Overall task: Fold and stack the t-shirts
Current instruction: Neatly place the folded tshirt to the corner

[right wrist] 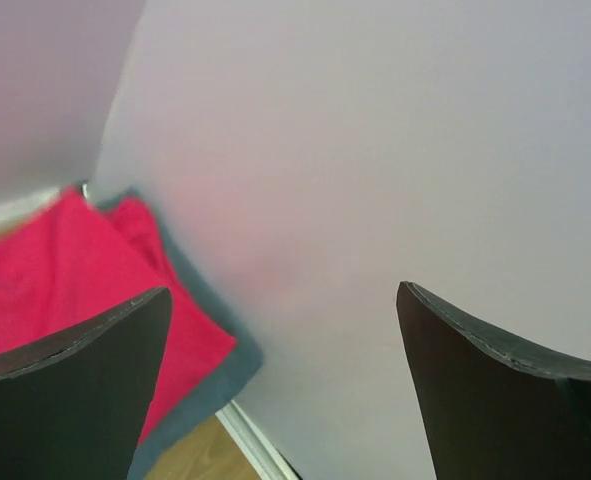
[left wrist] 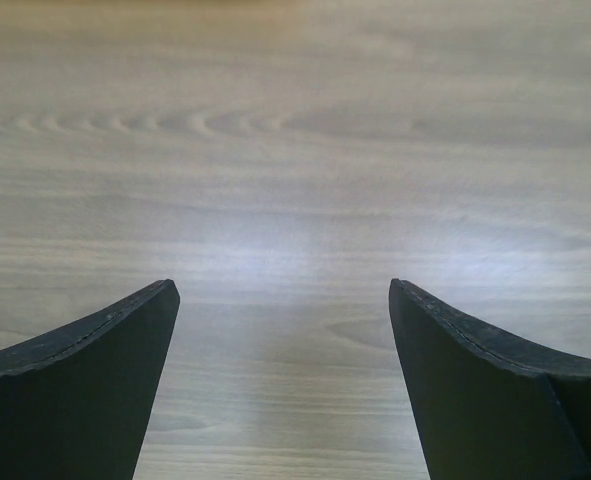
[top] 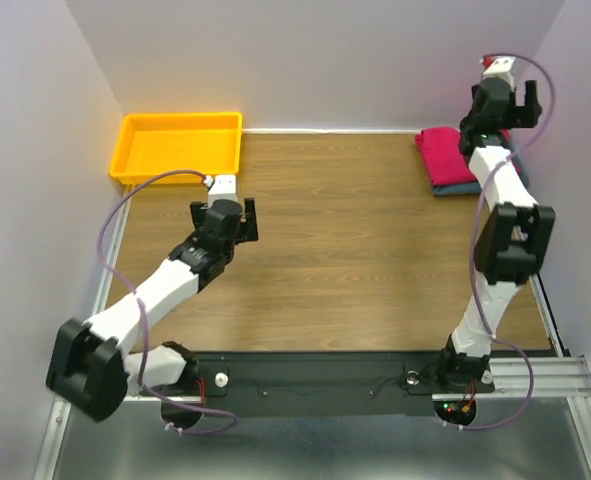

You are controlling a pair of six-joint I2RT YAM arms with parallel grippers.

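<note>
The crimson-pink t-shirt point(top: 448, 152) lies folded on top of the folded teal-blue t-shirt point(top: 456, 186) at the table's far right corner. In the right wrist view the pink shirt point(right wrist: 55, 270) shows with the teal shirt's edge point(right wrist: 210, 330) around it, against the wall. My right gripper point(top: 507, 100) is open and empty, raised above the stack near the right wall; it also shows in the right wrist view point(right wrist: 280, 300). My left gripper point(top: 237, 218) is open and empty over bare wood left of centre, as the left wrist view point(left wrist: 283, 295) shows.
A yellow plastic tray point(top: 180, 146) stands at the far left corner. Pale walls enclose the table on the left, back and right. The right wall point(right wrist: 395, 150) is close in front of the right gripper. A metal rail point(top: 535, 370) runs along the near right edge.
</note>
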